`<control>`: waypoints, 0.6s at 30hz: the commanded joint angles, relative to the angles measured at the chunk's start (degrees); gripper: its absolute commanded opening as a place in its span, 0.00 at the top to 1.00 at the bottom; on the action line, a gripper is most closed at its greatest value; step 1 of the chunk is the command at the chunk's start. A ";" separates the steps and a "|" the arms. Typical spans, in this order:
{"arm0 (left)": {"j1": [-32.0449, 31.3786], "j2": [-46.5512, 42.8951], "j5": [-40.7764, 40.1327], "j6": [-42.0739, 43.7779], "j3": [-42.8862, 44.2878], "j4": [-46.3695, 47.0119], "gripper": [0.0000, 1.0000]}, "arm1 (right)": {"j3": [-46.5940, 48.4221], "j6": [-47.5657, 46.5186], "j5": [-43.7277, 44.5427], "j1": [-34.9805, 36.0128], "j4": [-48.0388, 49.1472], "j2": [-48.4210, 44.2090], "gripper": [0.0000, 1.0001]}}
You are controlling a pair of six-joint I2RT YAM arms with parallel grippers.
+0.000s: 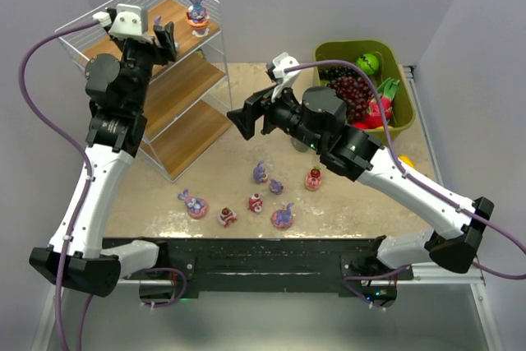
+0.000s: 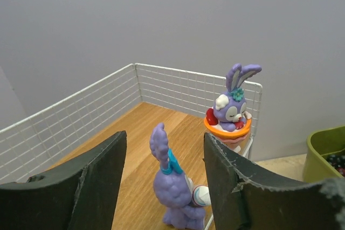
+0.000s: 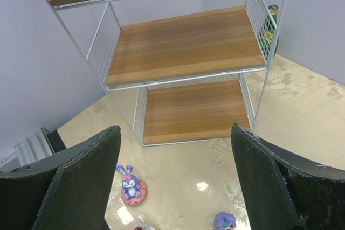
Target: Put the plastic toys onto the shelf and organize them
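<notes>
The shelf (image 1: 177,92) stands at the back left, three wooden boards in white wire. My left gripper (image 1: 168,39) is over its top board, open. Between its fingers a purple bunny (image 2: 175,187) stands on the board (image 2: 135,133), with a gap on each side. A second bunny in an orange cup (image 2: 230,111) stands at the top board's far corner (image 1: 197,12). Several plastic toys lie on the table, among them a bunny on a pink base (image 1: 195,203) and a red-and-white piece (image 1: 313,178). My right gripper (image 1: 251,117) hangs open and empty above the table, facing the shelf (image 3: 183,41).
An olive-green bin (image 1: 329,51) at the back right holds grapes (image 1: 353,92), a green apple (image 1: 369,63) and a dragon fruit (image 1: 378,113). Below the right gripper lie the bunny on the pink base (image 3: 131,187) and a purple toy (image 3: 225,221).
</notes>
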 commanded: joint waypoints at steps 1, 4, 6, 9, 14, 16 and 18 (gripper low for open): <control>0.32 -2.46 0.38 0.09 3.14 1.23 0.27 | 1.97 1.34 -2.02 -0.52 2.03 1.25 0.14; 0.32 -2.99 0.21 -0.43 3.67 0.96 0.20 | 2.50 1.69 -2.73 -0.69 2.04 1.86 0.14; 0.32 -3.07 0.21 -0.61 4.64 0.09 0.18 | 2.94 1.86 -3.17 -0.69 2.03 2.04 0.14; 0.32 -3.34 -0.40 -1.66 6.13 -1.32 0.16 | 3.03 2.22 -3.26 -0.69 2.04 2.31 0.14; 0.32 -2.90 1.87 -6.92 12.97 -11.66 0.27 | 3.03 2.83 -2.73 -0.87 1.33 2.31 0.14; 0.32 -2.46 4.15 -8.69 15.09 -15.37 0.43 | 3.11 3.27 -2.03 -0.87 0.81 2.39 0.14; 0.32 -2.63 6.60 -11.33 17.20 -19.94 0.56 | 3.11 3.62 -1.68 -0.95 0.19 2.31 0.14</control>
